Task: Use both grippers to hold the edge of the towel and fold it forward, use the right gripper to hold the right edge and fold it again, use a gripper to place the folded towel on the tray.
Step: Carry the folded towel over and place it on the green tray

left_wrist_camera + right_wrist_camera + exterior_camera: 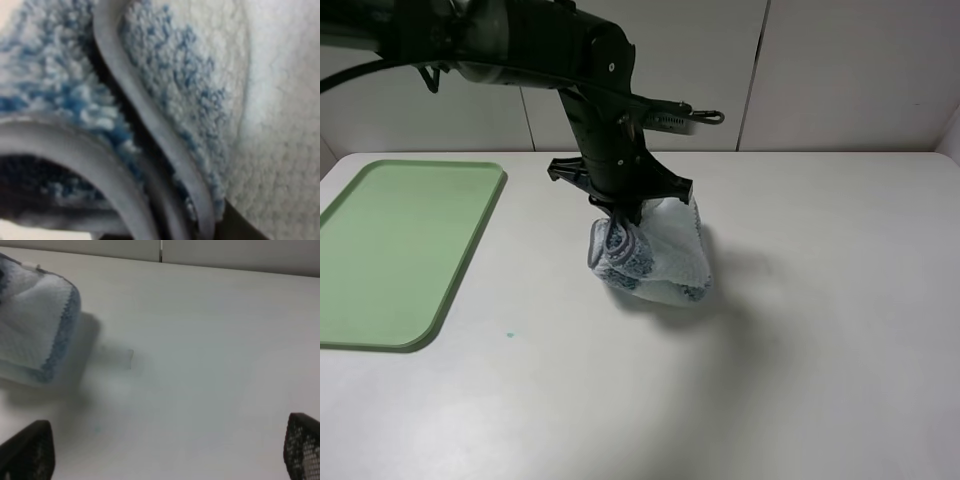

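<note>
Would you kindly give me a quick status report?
Left gripper shut on folded towel, lifting it. Right gripper open, empty. Tray left, path unobstructed.

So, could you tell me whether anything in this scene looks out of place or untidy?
Yes: the towel hangs bunched from the left gripper rather than flat-folded, its layers splayed and hem curling. It is at mid-table, well clear of the tray.

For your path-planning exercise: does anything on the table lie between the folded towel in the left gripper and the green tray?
Nothing visible does. The left gripper holds the towel mid-table; only bare table lies between it and the tray.
</note>
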